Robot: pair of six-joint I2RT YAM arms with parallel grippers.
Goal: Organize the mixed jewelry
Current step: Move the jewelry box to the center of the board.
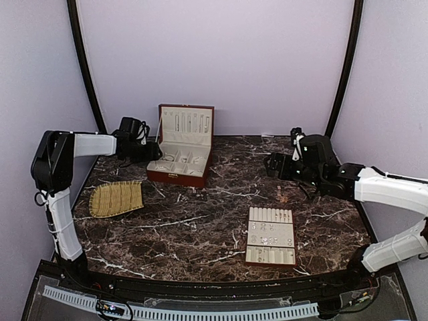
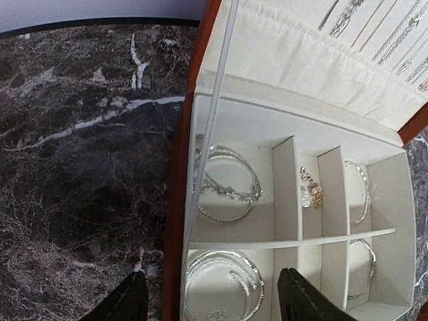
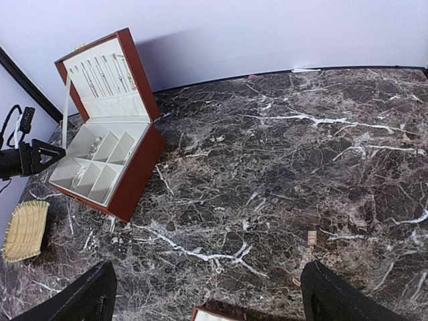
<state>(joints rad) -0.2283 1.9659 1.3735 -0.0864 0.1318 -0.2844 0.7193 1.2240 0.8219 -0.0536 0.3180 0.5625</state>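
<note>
Nearest us, we are seeing the cream slotted tray (image 1: 270, 255) holding tiny silvery rings and studs (image 1: 269, 231) in its middle rows. Further out, the right gripper (image 1: 273, 164) is hanging wide open and empty above the marble table (image 1: 200, 221). Farthest, the left gripper (image 1: 155, 152) is hovering open, holding nothing, over the red-brown box (image 1: 177, 176), where bangles (image 2: 224, 184) are lying in compartments. We are judging the sorting mostly done.

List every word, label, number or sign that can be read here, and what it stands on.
None can be read.
The box has a pale speck on its front, too small to tell whether it is lettering.
No print shows on the tray, the mat or the jewelry.
</note>
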